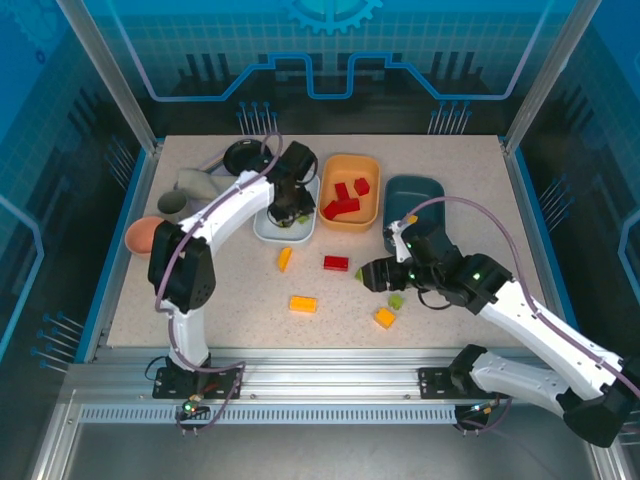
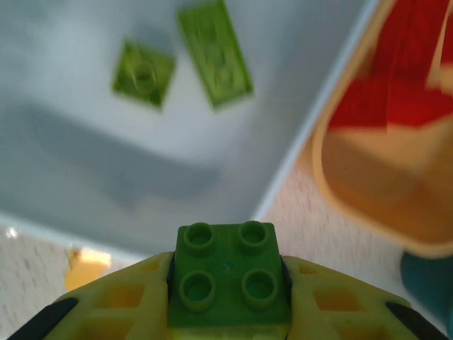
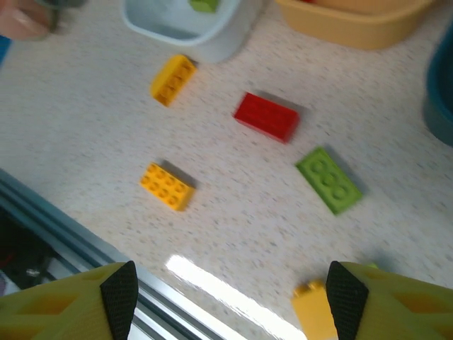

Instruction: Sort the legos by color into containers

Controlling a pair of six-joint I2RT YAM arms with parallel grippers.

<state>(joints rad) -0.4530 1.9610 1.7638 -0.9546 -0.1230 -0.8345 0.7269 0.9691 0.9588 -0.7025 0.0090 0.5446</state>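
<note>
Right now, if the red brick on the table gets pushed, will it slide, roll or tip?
The red brick is a low, flat-sided block, so it would probably slide, not roll. It looks like hard moulded plastic, likely stiff and light.

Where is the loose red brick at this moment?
In the top view the red brick lies on the table near the middle, just in front of the orange tub, with a yellow brick to its left.

Found the left tub point(image 1: 290, 236), middle tub point(image 1: 374, 172) and right tub point(image 1: 420, 188) side by side at the back of the surface point(image 1: 235, 310), two bricks point(image 2: 216, 53) lying in the left tub, several bricks point(image 1: 345, 200) in the middle tub, loose bricks point(image 1: 302, 304) scattered in front, and a held brick point(image 2: 228, 273) in the left tool point(image 2: 228, 301) above the left tub.
</note>
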